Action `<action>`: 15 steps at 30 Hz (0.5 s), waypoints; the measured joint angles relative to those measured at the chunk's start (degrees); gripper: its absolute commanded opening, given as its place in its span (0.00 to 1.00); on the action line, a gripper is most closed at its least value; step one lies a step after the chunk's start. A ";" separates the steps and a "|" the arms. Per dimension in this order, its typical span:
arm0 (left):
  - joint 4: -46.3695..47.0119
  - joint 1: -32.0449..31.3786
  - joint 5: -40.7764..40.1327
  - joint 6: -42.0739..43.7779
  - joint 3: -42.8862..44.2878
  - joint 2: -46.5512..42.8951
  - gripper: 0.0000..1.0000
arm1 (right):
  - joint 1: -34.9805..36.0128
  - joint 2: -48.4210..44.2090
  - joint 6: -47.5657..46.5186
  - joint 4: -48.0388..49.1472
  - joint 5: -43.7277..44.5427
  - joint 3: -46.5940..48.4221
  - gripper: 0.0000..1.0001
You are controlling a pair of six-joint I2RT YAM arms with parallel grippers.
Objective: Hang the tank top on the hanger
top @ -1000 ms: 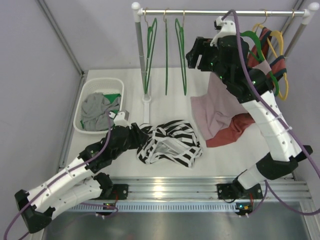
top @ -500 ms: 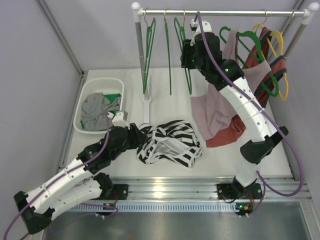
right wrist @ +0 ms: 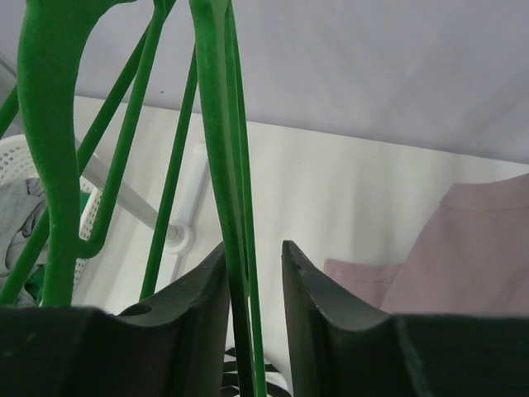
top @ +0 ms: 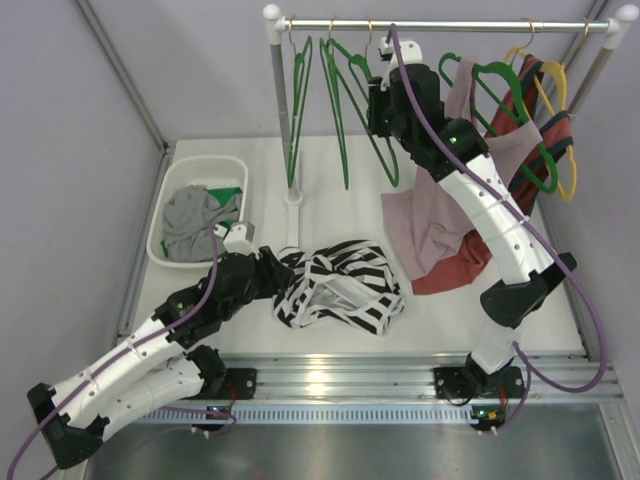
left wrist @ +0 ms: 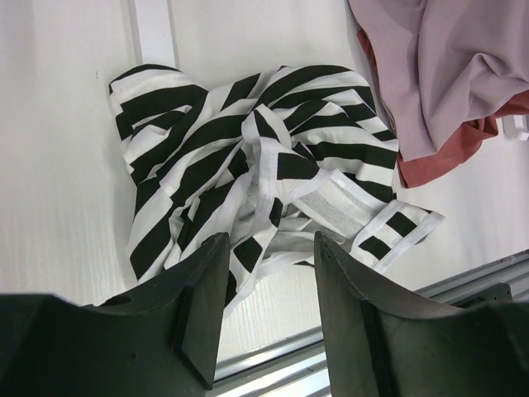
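Observation:
The black and white striped tank top (top: 345, 285) lies crumpled on the white table, also seen in the left wrist view (left wrist: 248, 157). My left gripper (top: 275, 268) hovers at its left edge, open (left wrist: 269, 236), with only fabric and table below the gap. The green hanger (top: 387, 160) hangs from the rail, tilted. My right gripper (top: 380, 108) is up at it. In the right wrist view the hanger's bars (right wrist: 219, 149) pass between the jaws (right wrist: 252, 248), against the left finger, with a gap to the right finger.
Other green hangers (top: 297, 110) hang on the rail (top: 440, 25) to the left. A pink top (top: 430, 215), a rust garment (top: 465, 265) and a yellow hanger (top: 560, 100) hang at the right. A white basket (top: 235, 165) with a grey garment (top: 190, 220) stands back left.
My right arm shifted slightly left at the green hanger, and its jaws narrowed around the bars. The hangers now hang tilted. The left arm has not moved.

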 measured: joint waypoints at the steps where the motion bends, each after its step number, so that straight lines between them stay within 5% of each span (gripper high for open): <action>1: 0.00 0.00 0.00 0.02 0.00 0.00 0.50 | 0.00 0.00 -0.20 0.07 0.00 0.00 0.27; 9: -0.02 0.00 0.00 0.00 0.00 0.00 0.50 | 0.26 -0.02 -1.73 0.68 0.04 0.00 0.02; 15: 0.00 0.00 0.00 0.00 0.00 0.02 0.50 | 0.26 -0.02 -2.91 0.85 0.92 0.00 0.00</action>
